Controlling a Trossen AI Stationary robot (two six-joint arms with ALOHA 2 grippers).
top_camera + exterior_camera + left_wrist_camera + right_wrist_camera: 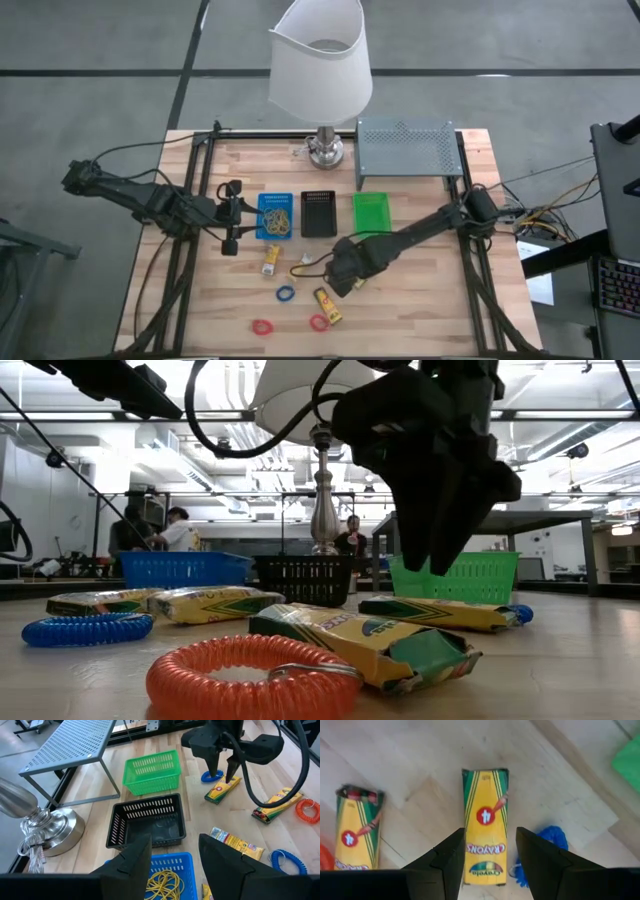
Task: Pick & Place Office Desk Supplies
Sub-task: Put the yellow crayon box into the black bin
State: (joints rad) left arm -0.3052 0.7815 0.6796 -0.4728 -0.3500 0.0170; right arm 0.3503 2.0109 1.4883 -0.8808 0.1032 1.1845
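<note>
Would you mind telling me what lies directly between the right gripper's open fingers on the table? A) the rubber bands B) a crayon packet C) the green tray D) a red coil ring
B: in the right wrist view the right gripper stands open over a yellow crayon packet, with a blue coil ring just beside it on the wood.

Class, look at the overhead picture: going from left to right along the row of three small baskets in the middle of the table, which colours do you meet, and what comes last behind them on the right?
Blue basket → black basket → green basket → grey perforated shelf, behind the green one.
</note>
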